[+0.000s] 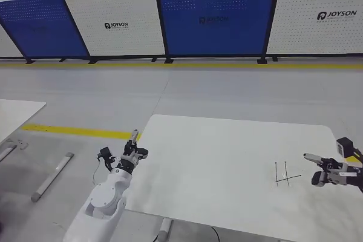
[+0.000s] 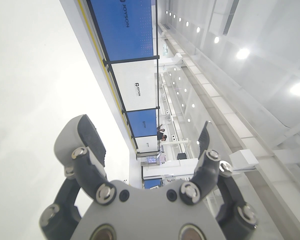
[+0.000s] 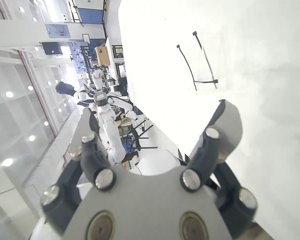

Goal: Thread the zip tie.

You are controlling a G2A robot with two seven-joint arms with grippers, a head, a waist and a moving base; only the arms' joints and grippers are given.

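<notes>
Blue/white partition panels [image 1: 215,27], grey floor [image 1: 169,91] w/ yellow line [image 1: 78,131], white table [image 1: 230,169], ceiling spotlights [image 2: 242,53].

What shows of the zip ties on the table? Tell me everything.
Three thin black zip ties, plastic by the look, lie flat and unthreaded on the white table, near the right claw. Two lie roughly side by side, square heads at one end; the third crosses their other ends. Nothing grips them.

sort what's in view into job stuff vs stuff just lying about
Job: zip ties, left end effector, right end effector, table.
Lying about: side table, panels.
</notes>
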